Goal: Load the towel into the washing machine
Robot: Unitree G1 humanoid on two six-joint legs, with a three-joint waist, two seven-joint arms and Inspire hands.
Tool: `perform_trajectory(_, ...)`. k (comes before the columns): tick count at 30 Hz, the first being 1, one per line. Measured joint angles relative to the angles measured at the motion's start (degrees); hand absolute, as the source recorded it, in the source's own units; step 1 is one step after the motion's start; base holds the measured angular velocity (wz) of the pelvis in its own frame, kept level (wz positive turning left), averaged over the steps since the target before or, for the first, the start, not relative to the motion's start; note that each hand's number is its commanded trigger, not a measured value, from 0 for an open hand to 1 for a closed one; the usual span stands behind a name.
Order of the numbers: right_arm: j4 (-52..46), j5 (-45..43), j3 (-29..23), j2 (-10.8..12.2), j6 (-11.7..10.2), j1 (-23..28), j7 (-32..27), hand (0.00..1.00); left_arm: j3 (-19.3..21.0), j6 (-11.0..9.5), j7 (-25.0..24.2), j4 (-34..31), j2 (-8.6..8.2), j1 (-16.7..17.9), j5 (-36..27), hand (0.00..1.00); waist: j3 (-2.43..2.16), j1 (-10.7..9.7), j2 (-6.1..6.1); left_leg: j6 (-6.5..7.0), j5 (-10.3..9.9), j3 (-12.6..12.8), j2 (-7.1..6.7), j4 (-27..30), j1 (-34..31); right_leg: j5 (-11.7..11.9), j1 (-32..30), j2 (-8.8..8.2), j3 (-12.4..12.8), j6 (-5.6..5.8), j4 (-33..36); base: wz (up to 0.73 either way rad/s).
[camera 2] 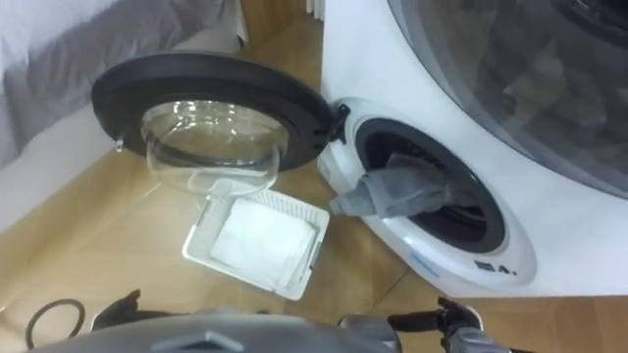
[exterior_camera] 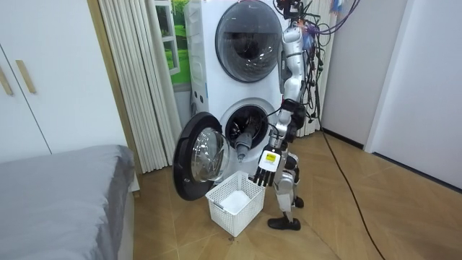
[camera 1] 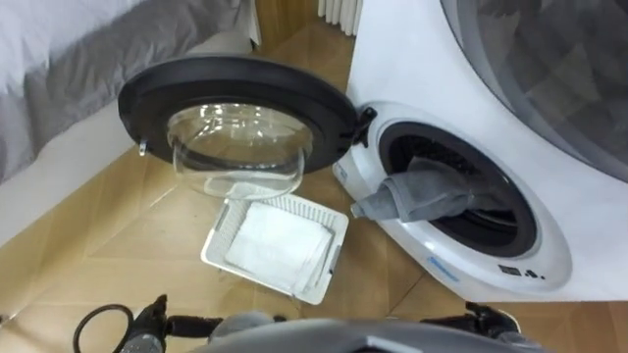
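Left hand: the left hand (exterior_camera: 266,167) hangs low in front of the robot's legs in the room view, fingers straight, pointing down and loosely spread, holding nothing.
Stance: the robot stands upright just beside the open washing machine (camera 1: 564,265), at the room view's right of its opening.
Towel: one grey towel (camera 1: 417,191), above the hand and toward the machine from it. It is bunched in the round opening, part inside the drum and part drooping out over the lower lip.
Machine door: one round door (camera 1: 235,74), swung fully open, farther from the hand than the basket.
Basket: one white slatted laundry basket (camera 1: 335,260) on the wooden floor, just below the hand and apart from it.
Basket contents: none.
Machines: two, stacked. The upper front-loader (exterior_camera: 249,32) sits well above the hand with its door closed.
Bed: one grey-covered bed (exterior_camera: 58,188), well beyond the basket from the hand.
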Motion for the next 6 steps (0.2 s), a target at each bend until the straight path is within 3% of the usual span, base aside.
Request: perform_trajectory(6,0.2,-0.4,-2.8,0.9,0.2,0.6,1.2,0.00,3.5,1.0,0.3,0.0,-1.24,0.8,0.1,0.00,0.07,-0.1,-0.06,-0.62,-0.4,0.8,0.36,-0.5,2.5,0.0,2.4,0.67,0.6,0.00,-1.5,-0.09)
